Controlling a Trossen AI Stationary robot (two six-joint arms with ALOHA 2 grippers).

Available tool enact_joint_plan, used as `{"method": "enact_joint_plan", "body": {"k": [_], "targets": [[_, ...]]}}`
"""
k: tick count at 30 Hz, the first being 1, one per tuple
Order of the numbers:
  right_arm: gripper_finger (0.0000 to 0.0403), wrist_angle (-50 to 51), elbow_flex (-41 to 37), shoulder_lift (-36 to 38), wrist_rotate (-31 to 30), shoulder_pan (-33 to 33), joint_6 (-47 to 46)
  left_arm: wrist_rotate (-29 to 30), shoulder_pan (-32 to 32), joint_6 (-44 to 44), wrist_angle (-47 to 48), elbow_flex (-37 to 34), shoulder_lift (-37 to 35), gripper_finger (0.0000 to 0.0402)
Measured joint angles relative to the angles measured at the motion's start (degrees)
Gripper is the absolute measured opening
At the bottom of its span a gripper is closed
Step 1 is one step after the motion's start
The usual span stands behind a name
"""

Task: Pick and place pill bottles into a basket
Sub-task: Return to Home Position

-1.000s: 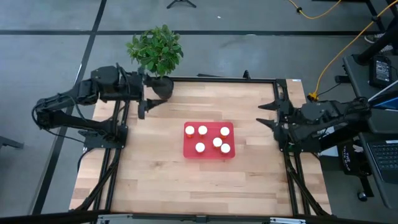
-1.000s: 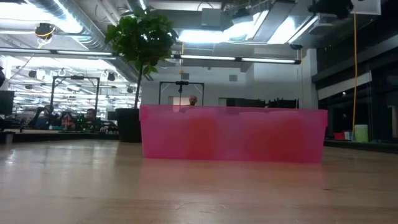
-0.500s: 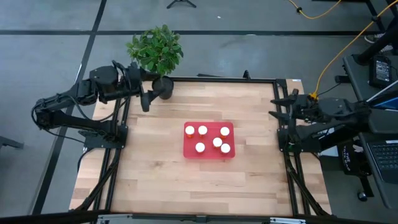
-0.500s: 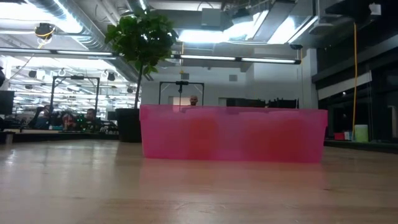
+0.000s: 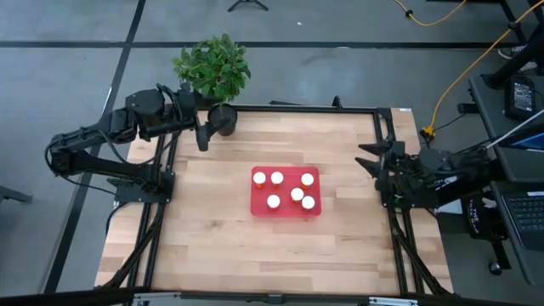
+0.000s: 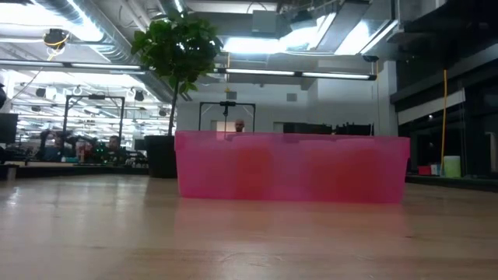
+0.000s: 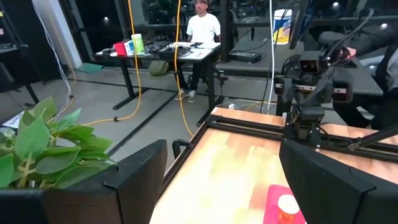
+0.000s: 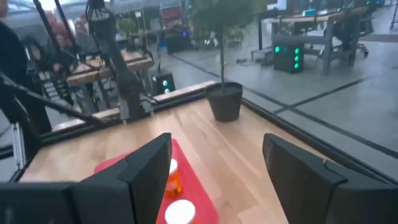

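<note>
Several pill bottles (image 5: 297, 194), orange with white caps, stand upright in the red basket (image 5: 286, 211) at the table's middle. The low view shows the basket's near wall (image 6: 292, 167). My left gripper (image 5: 202, 138) hovers open at the far left corner, beside the plant pot, with nothing between its fingers (image 7: 224, 180); one bottle (image 7: 288, 206) shows ahead of it. My right gripper (image 5: 367, 159) is open at the table's right edge, pointing toward the basket, also with nothing in it (image 8: 217, 177). Two bottles (image 8: 173, 174) show past its fingers.
A black plant pot (image 5: 223, 119) with a green plant (image 5: 212, 68) stands at the far left corner, close to my left gripper. Bare wood lies all around the basket. A black frame rail (image 5: 391, 221) runs along the table's edges. A person sits at a desk beyond the table (image 7: 202, 28).
My right gripper has drawn back toward the table's right edge and sunk lower, still pointing at the basket. My left gripper has turned a little in place beside the plant pot. The bottles and the basket have stayed put.
</note>
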State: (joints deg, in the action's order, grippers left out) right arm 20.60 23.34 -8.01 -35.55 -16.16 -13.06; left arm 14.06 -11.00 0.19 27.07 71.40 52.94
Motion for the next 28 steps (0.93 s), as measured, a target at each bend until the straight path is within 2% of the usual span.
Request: {"method": "enact_joint_plan", "body": {"k": [6, 9, 15, 18, 20, 23, 28], "targets": [[0.0254, -1.0, -3.6, 7.4, -0.8, 0.0, 1.3, 0.0, 0.0, 0.6, -0.1, 0.0, 0.1, 0.0306], [0.0254, -0.6, -4.0, 7.9, -2.4, 0.0, 3.0, 0.9, 0.0, 0.6, 0.1, 0.0, 0.1, 0.0306], [0.0253, 0.2, -5.7, 7.8, -3.8, 0.0, 1.5, 9.5, 0.0, -1.5, 5.1, 0.0, 0.1, 0.0306], [0.0247, -7.6, -9.9, 8.0, -1.9, 0.0, -0.1, 15.0, 0.0, -5.5, 6.9, -2.5, -0.4, 0.0306], [0.0243, -14.3, -13.7, 7.9, 0.7, 0.0, -0.2, 15.7, 0.0, -7.3, 7.1, -5.2, -1.2, 0.0306], [0.0234, -28.4, -21.4, 7.9, 1.3, 0.0, 0.0, 15.6, 0.0, -9.1, 6.2, -9.9, -2.3, 0.0306], [0.0221, -27.4, -23.0, 7.6, 3.3, 0.0, -1.9, 11.3, 0.0, -13.0, 2.0, -15.7, -2.8, 0.0306]]}}
